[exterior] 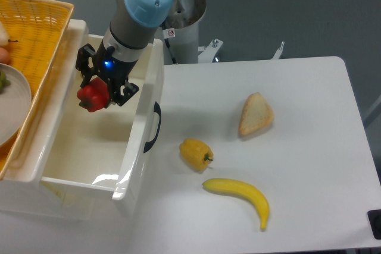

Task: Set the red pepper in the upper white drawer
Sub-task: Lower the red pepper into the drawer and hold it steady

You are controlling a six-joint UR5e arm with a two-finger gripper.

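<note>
The red pepper (93, 97) hangs in the air, held between the black fingers of my gripper (97, 91), which is shut on it. Both are over the open upper white drawer (138, 165), above its far half and inside the line of its walls. The drawer's black curved handle (154, 127) faces the table. The drawer's glossy white floor below the pepper is bare.
A yellow wicker basket (34, 34) with a white plate (12, 104) sits left of the drawer. On the table lie a yellow pepper (195, 153), a banana (240, 197) and a slice of bread (255, 114). The arm's base (186, 25) stands behind the drawer.
</note>
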